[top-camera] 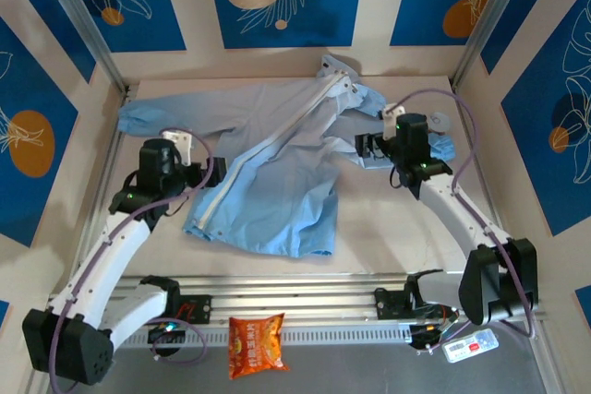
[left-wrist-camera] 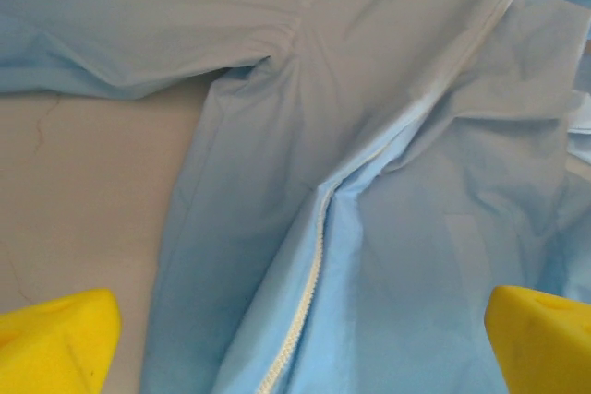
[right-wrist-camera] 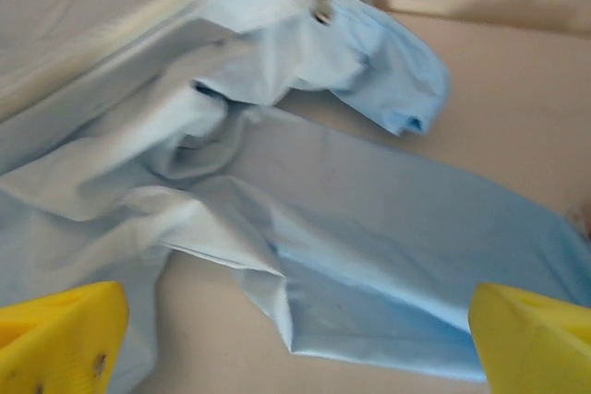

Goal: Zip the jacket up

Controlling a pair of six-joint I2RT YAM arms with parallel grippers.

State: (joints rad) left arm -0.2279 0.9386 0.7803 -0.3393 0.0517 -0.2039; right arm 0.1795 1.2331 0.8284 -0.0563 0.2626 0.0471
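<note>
The light-blue jacket (top-camera: 277,149) lies crumpled across the middle of the table. Its whitish zipper strip (top-camera: 268,140) runs diagonally from the upper right to the lower left. My left gripper (top-camera: 201,175) sits at the jacket's left hem. In the left wrist view it (left-wrist-camera: 300,352) is open over the cloth, with the zipper teeth (left-wrist-camera: 314,274) between its yellow fingertips (left-wrist-camera: 55,339). My right gripper (top-camera: 371,148) hovers by the right sleeve. In the right wrist view it (right-wrist-camera: 295,352) is open above the flat sleeve (right-wrist-camera: 397,237), holding nothing.
An orange snack bag (top-camera: 256,345) lies on the metal rails (top-camera: 305,297) at the near edge. Aluminium posts (top-camera: 78,16) and blue-patterned wall panels enclose the table on three sides. Bare tabletop (top-camera: 397,237) shows in front of the jacket.
</note>
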